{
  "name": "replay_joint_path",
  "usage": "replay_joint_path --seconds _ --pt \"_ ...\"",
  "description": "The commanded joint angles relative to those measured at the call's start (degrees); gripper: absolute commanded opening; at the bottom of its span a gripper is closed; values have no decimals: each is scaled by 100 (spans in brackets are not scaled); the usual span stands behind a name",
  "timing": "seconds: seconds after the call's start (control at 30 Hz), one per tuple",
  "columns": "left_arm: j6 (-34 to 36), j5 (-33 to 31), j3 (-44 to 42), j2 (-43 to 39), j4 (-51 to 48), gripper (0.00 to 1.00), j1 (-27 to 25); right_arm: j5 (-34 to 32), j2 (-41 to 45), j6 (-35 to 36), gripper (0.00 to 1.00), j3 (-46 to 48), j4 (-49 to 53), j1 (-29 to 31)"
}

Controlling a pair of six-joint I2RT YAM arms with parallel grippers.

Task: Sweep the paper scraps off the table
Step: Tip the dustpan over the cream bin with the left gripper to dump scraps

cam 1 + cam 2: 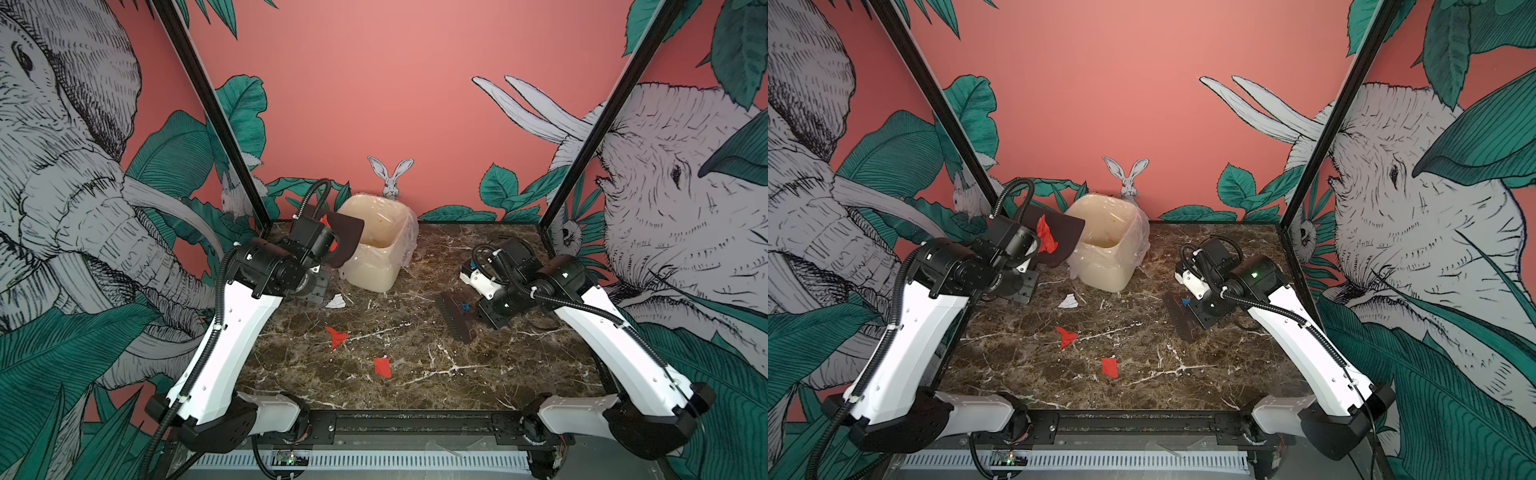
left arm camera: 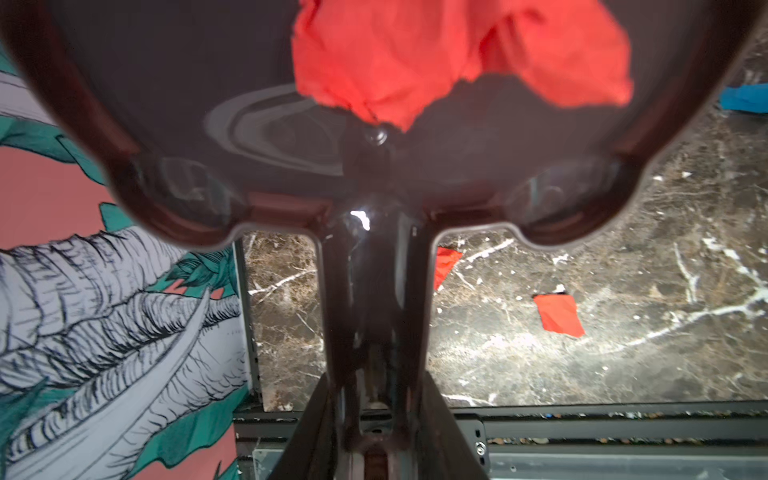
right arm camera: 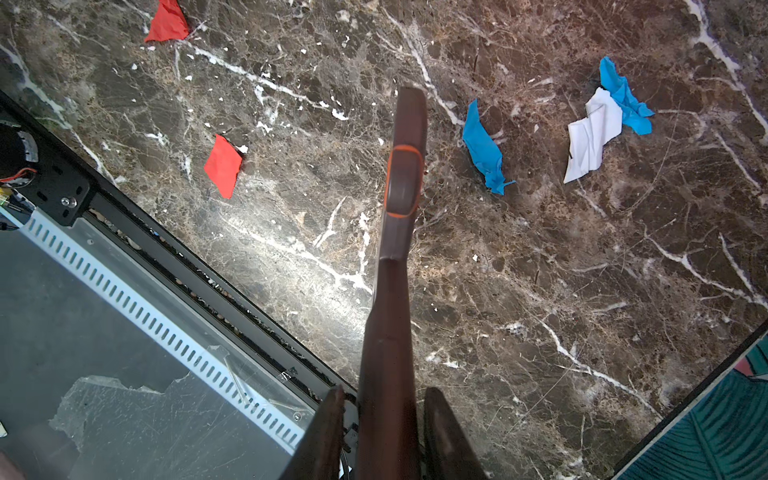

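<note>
Your L tool (image 2: 376, 399) clamps dustpan (image 2: 166, 104) handle, R tool (image 3: 386, 415) clamps brush (image 3: 405, 174) handle; both narrow.
Red scrap (image 2: 415, 62) in pan; pan's front cut off, bristles unseen in wrist views.

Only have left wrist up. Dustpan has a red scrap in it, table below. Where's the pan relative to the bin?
Observer: The dustpan is raised, its front edge at the left rim of the bin, in both top views.
Operator: Right arm?
Observer: The right gripper is shut on the brush, whose head sits low on the right half of the table, well clear of the bin.
Operator: Any scraps I can't see?
Observer: A white scrap lies on the table just in front of the bin.
</note>
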State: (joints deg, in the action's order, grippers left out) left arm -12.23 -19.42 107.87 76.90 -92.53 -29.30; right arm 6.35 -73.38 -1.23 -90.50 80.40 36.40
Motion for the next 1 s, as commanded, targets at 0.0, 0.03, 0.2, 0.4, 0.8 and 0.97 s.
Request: replay_joint_path --seconds 0.0,0.03,0.2,0.4,0.8,0.97 --pt "610 193 433 185 -529 0 372 64 208 53 0 -51 55 -33" --pt "698 245 516 286 -497 0 449 83 209 51 0 -39 55 -31" --pt "1064 132 1049 938 -542 0 646 155 222 73 0 2 61 -36" --pt "1273 50 1764 1456 -487 0 935 230 251 115 0 83 116 -45" --pt "1552 -512 2340 2275 -391 0 987 336 245 86 0 111 161 -46" --pt "1636 -812 2506 2507 -343 0 855 402 216 45 0 155 117 -46"
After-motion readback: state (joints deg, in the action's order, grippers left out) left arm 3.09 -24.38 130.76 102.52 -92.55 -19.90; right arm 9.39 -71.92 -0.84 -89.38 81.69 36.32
